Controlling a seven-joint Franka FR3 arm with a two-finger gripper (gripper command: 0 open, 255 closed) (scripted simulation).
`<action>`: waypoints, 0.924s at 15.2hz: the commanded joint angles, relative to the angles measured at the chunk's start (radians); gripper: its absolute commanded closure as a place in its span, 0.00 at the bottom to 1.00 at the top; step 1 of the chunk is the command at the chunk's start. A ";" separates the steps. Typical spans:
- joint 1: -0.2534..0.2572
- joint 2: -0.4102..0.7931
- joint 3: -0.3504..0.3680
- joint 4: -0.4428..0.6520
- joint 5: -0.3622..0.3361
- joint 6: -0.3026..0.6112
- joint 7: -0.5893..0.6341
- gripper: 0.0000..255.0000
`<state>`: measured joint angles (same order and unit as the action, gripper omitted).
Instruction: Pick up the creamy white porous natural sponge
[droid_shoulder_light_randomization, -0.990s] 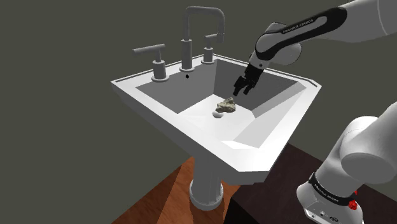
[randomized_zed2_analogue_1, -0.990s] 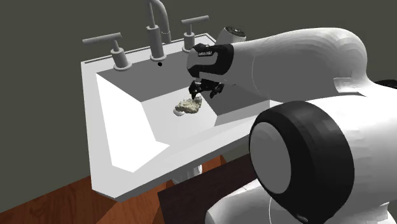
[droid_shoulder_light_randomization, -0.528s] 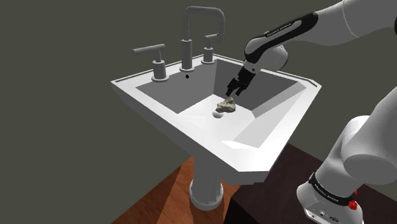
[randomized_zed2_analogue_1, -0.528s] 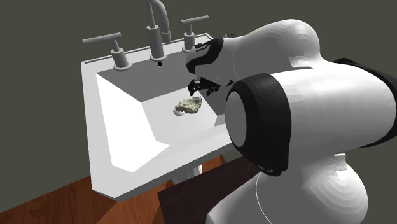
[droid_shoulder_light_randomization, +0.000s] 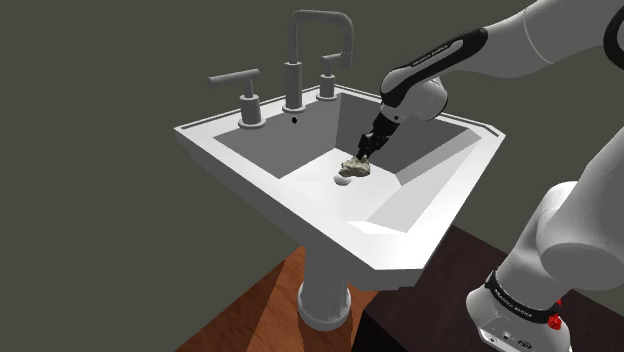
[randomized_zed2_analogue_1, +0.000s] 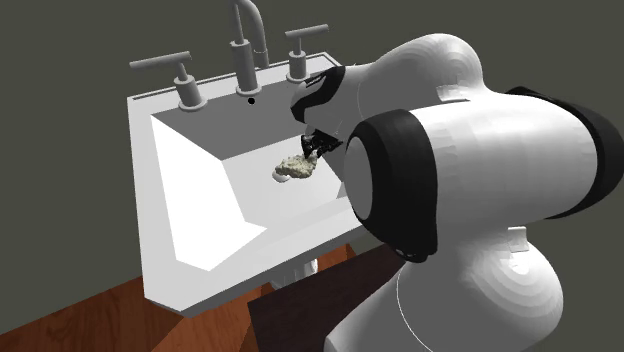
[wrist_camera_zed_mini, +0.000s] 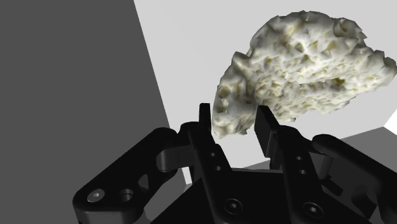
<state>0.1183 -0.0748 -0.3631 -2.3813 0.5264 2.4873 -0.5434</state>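
We see the gripper (wrist_camera_zed_mini: 233, 118) partly open, fingers narrowly apart astride one end of the sponge (wrist_camera_zed_mini: 299, 70); we cannot tell if they touch it. The sponge is cream, lumpy and pitted, lying on the sink (droid_shoulder_light_randomization: 420, 190) floor beside the drain (droid_shoulder_light_randomization: 343, 182). A basin wall rises just behind the gripper, with open floor toward the shoulder view's left.

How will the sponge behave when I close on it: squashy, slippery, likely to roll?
The sponge looks pitted and porous, so probably light and squashy; expect it to give. Its rough surface should grip, not slip. Lumpy, it is unlikely to roll, but the open end effector faces only its narrow end.
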 joint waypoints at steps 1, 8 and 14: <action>0.000 0.001 0.000 -0.001 0.001 0.001 -0.001 1.00; 0.000 0.002 0.000 0.002 0.001 0.000 0.000 1.00; -0.011 -0.052 0.005 0.029 -0.070 -0.065 0.069 1.00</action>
<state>0.1091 -0.1161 -0.3601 -2.3560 0.4688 2.4332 -0.4873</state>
